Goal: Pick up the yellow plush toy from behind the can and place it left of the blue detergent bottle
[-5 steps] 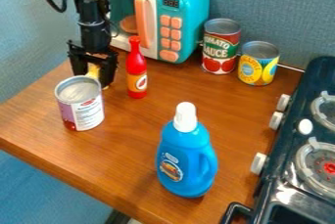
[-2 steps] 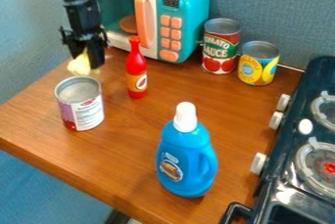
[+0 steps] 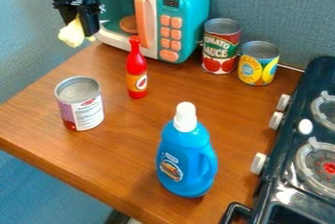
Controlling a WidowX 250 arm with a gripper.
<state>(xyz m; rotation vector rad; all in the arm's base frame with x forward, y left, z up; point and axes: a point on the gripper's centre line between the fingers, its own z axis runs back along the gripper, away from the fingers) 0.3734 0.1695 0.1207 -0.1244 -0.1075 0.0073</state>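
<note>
The black gripper (image 3: 81, 26) hangs at the upper left, in front of the open toy microwave (image 3: 184, 3), and is shut on a pale yellow object (image 3: 72, 33). That object is held up above the counter's left edge, and part of it is hidden between the fingers. Below stands an opened-top-facing can with a white and purple label (image 3: 82, 104). A red sauce bottle (image 3: 136, 69) stands upright to the right of the gripper and lower in the view.
A tomato can (image 3: 221, 47) and a yellow-and-blue can (image 3: 258, 64) stand by the back wall. The blue detergent bottle (image 3: 186, 157) is upright near the front of the wooden counter (image 3: 118, 154). A dark toy stove (image 3: 288, 169) lines the right side.
The gripper has risen from behind the white and purple can, shifting slightly left, and the pale yellow object has come up with it. The cans and bottles have stayed put.
</note>
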